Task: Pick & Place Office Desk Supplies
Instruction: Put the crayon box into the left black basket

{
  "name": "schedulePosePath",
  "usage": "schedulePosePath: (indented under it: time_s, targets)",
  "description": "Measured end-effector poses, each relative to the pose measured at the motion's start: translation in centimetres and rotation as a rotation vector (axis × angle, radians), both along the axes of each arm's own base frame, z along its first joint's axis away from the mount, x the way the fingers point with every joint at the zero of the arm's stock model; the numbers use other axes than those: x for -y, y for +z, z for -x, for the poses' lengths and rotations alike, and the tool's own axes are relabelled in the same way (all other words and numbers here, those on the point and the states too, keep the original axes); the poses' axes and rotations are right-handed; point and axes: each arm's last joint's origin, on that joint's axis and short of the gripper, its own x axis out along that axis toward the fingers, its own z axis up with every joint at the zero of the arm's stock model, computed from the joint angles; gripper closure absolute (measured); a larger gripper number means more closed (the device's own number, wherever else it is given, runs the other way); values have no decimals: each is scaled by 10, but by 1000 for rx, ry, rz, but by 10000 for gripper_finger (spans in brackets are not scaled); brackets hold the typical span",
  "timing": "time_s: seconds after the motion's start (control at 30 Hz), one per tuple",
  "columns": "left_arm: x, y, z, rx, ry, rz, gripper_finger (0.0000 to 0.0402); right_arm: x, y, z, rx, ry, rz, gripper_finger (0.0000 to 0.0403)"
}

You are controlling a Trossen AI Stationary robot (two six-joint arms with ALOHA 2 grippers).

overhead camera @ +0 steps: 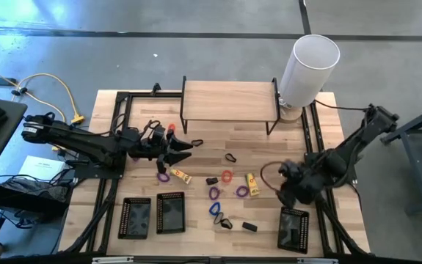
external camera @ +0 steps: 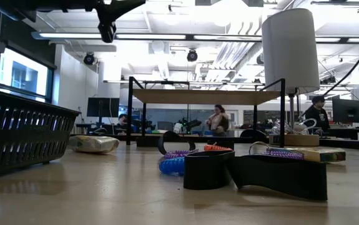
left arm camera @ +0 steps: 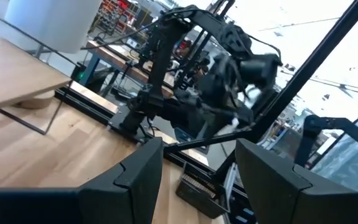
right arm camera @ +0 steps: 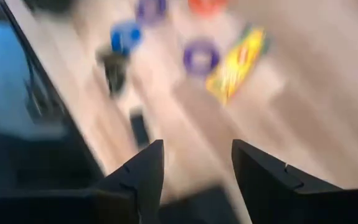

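High view: the office desk supplies (overhead camera: 225,192) lay scattered over the middle of the table (overhead camera: 255,139): purple, blue and orange loops, yellow packets, small black clips. The left gripper (overhead camera: 183,147) hung at ten o'clock from the scatter, the right gripper (overhead camera: 288,192) at three o'clock, just above one of the black mesh trays (overhead camera: 293,229).

Low view: the loops and black pieces sat low on the wood, with a tray wall at nine o'clock.

Left wrist view: the left claw's fingers (left arm camera: 135,177) stood apart with nothing between them.

Right wrist view: the right claw's fingers (right arm camera: 142,171) stood parted and empty, a yellow packet (right arm camera: 236,62) and purple loop (right arm camera: 200,56) at twelve o'clock.

These items are probably light; the loops look soft and springy, best pinched across the band, and the packets across their narrow width.
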Motion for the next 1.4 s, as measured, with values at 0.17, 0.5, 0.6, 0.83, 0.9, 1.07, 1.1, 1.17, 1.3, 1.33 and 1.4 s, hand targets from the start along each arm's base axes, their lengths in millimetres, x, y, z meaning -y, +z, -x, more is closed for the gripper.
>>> schedulePosePath:
  time_s: [0.17, 0.5, 0.6, 0.83, 0.9, 1.07, 1.1, 1.17, 1.3, 1.33, 1.4]
  targets:
    - [6, 0, 1, -3, -32, 18, 205, 11, 8, -13, 171, -44, 147, 227]
    - [19, 5, 2, 9, -86, 10, 205, 43, -3, -46, 118, -145, 228, 227]
    - [27, 19, 1, 19, -92, -57, 205, 53, -8, -56, 69, -135, 192, 227]
    - [35, 65, -2, -165, 39, -227, 205, 67, -13, -71, 62, -118, 189, 227]
    - [35, 76, 0, -211, 65, -214, 205, 68, -15, -72, 55, -121, 190, 227]
    - [36, 78, 4, -340, 71, -123, 205, 70, -18, -76, 49, -135, 198, 228]
    - [37, 74, 5, -377, 67, -110, 205, 70, -19, -78, 50, -143, 210, 228]
    - [38, 67, 7, -444, 59, -102, 205, 71, -21, -79, 43, -159, 228, 228]
    - [39, 58, 7, -518, 62, -83, 205, 69, -28, -85, 23, -204, 182, 228]
    - [39, 58, 7, -517, 63, -72, 205, 68, -29, -85, 13, -225, 162, 228]
    - [39, 59, 6, -511, 64, -61, 205, 66, -31, -83, -9, -257, 141, 228]
